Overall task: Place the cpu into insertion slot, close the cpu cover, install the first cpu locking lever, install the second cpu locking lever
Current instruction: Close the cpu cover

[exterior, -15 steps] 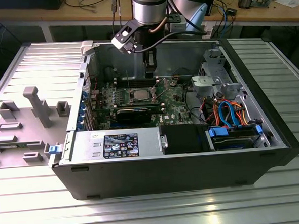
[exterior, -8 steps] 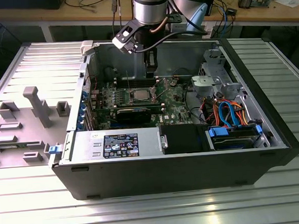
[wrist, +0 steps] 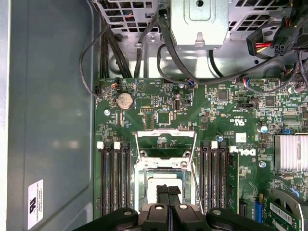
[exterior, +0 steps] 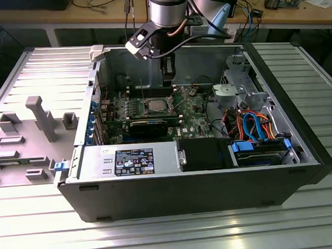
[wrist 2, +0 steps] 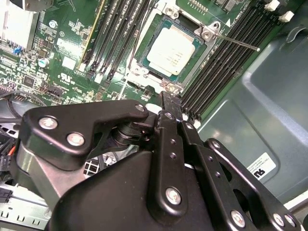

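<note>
The cpu point(wrist 2: 171, 48) lies flat in its socket on the green motherboard, its silvery-grey top showing; it also shows in the first wrist view point(wrist: 155, 185) and in the exterior view point(exterior: 155, 106). The cpu cover point(wrist: 166, 131), a thin metal frame with a square window, stands swung open away from the socket. One thin locking lever point(wrist 2: 236, 42) sticks out unlatched from a socket corner. My gripper point(wrist: 168, 191) hangs just above the near edge of the cpu, its black fingers point(wrist 2: 166, 103) shut together with nothing between them. The exterior view has the gripper point(exterior: 168, 85) low inside the case.
The open computer case point(exterior: 302, 144) walls in the motherboard. Memory slots point(wrist: 113, 178) flank the socket on both sides. Black cables point(wrist: 144, 43) and a metal bracket point(wrist: 198, 21) lie beyond the socket. A heatsink point(wrist: 291, 153) and a graphics card point(exterior: 149, 126) stand nearby.
</note>
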